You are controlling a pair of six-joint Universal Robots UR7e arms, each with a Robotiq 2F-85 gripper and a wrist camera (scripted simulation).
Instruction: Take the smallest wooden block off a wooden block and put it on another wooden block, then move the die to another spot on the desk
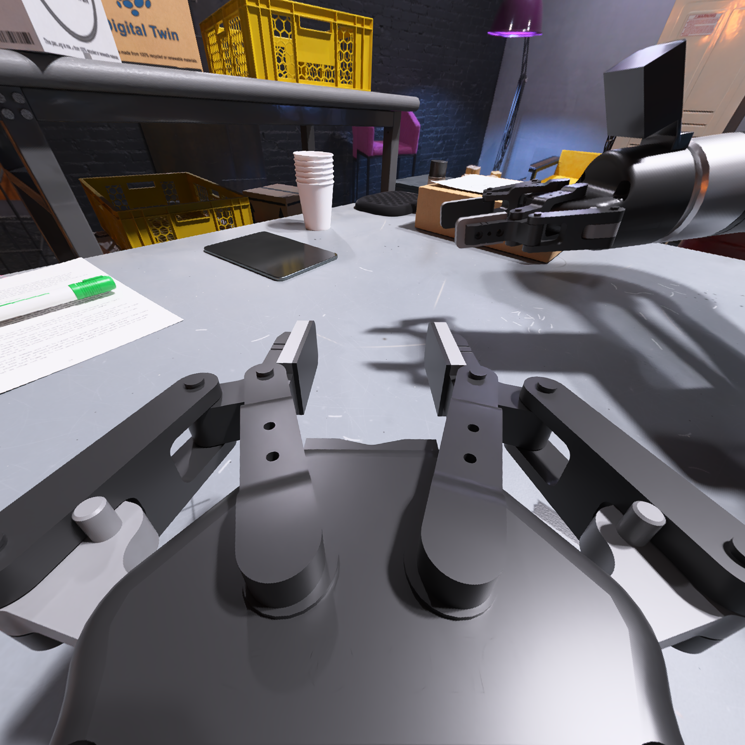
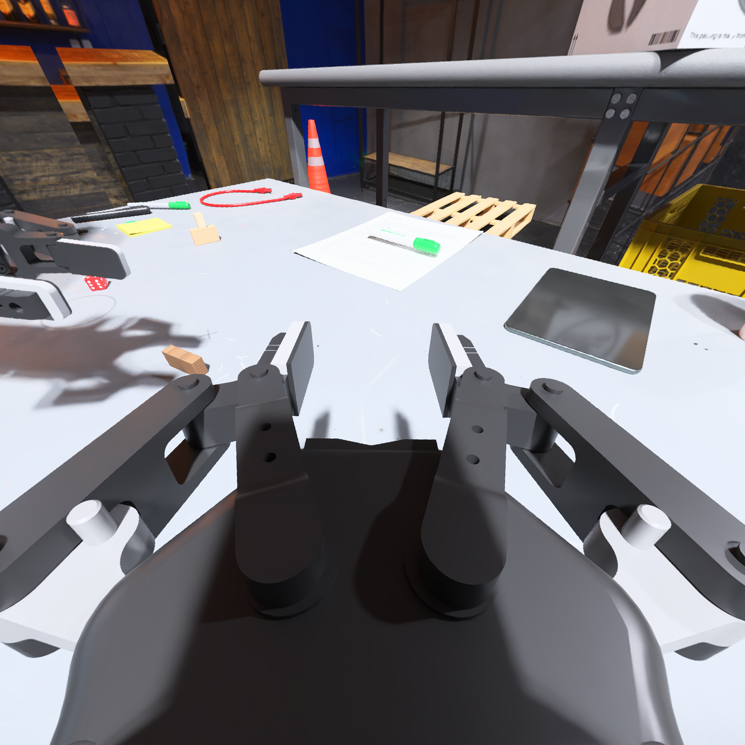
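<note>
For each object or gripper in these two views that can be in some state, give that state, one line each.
left gripper: open, empty, above the desk.
right gripper: open, empty.
small wooden block: upright on a wider wooden block.
loose wooden block: lying alone on the desk.
die: on the desk, ungripped.
green marker: capped, lying on the paper sheet.
paper cups: stacked upright.

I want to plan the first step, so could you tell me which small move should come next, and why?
Probably the left end effector should move toward the small upright wooden block standing on the square wooden block. Both end effectors are open and empty, the right end effector is farther away, and the red die comes second.
</note>
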